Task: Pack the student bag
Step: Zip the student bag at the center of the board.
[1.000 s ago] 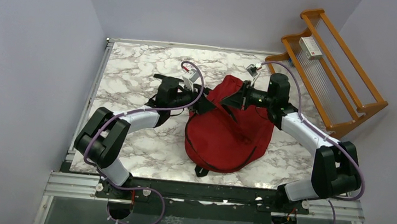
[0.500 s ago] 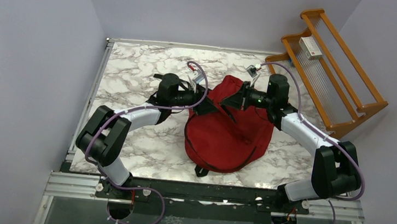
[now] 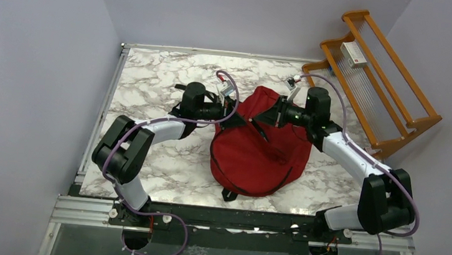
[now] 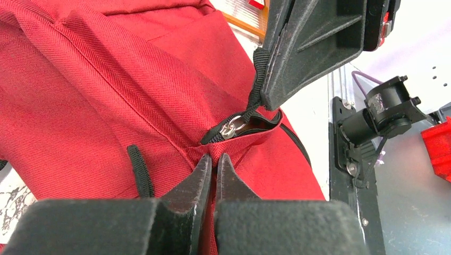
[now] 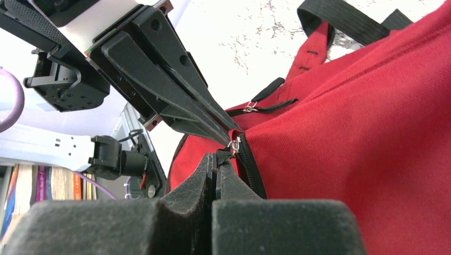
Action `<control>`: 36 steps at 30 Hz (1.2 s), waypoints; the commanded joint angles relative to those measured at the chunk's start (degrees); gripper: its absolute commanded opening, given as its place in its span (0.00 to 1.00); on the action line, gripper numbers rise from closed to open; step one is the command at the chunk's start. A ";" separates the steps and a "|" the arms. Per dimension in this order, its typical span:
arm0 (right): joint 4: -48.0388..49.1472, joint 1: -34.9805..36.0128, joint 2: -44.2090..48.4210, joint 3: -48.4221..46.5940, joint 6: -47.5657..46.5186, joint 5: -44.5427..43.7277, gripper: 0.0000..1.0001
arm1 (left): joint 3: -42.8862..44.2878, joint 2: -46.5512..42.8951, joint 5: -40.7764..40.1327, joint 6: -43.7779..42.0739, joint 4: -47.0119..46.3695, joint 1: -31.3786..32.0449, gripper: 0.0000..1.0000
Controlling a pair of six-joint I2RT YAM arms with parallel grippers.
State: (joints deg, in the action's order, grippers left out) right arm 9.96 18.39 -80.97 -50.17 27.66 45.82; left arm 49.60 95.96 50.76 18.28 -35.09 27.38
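We find the large red fabric backpack point(image 3: 261, 153) lying mid-way on the marble-patterned bench point(image 3: 153, 80). The left hand point(image 4: 214, 162) pinches its fabric beside the zip; the right hand point(image 5: 215, 159) clamps the black zip pull point(image 4: 256, 85).

A robotics lab test cell is indicated: a marble-patterned table point(image 3: 153, 83) is enclosed by grey walls point(image 3: 30, 52), two robot arms point(image 3: 160, 135) are bolted to a metal rail point(image 3: 233, 223), and a wooden rack point(image 3: 371, 85) is placed alongside.
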 commanded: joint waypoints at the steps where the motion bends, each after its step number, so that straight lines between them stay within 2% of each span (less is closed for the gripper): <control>1: -3.18 -0.02 4.10 1.30 3.17 -5.80 0.00 | 1.50 0.76 3.13 -0.21 -0.94 -1.17 0.00; 10: -9.76 -0.02 6.66 1.82 6.72 -15.00 0.01 | 0.52 -2.31 0.01 1.21 -0.94 -4.72 0.00; 15: -9.87 -0.02 7.51 2.86 8.45 -17.44 0.00 | -0.48 -3.60 -0.43 1.03 -0.94 -5.16 0.00; 30: -21.22 -0.02 15.79 6.78 8.44 -25.27 0.00 | -2.88 -5.14 -8.60 3.73 -0.64 -10.28 0.00; 36: -26.16 -0.02 19.62 7.88 8.25 -31.03 0.00 | -2.77 -4.49 -15.50 4.29 0.73 -11.87 0.00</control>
State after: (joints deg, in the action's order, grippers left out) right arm -10.68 19.07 -64.45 -42.78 36.25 22.13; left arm 46.74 92.90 45.21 22.59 -34.02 18.70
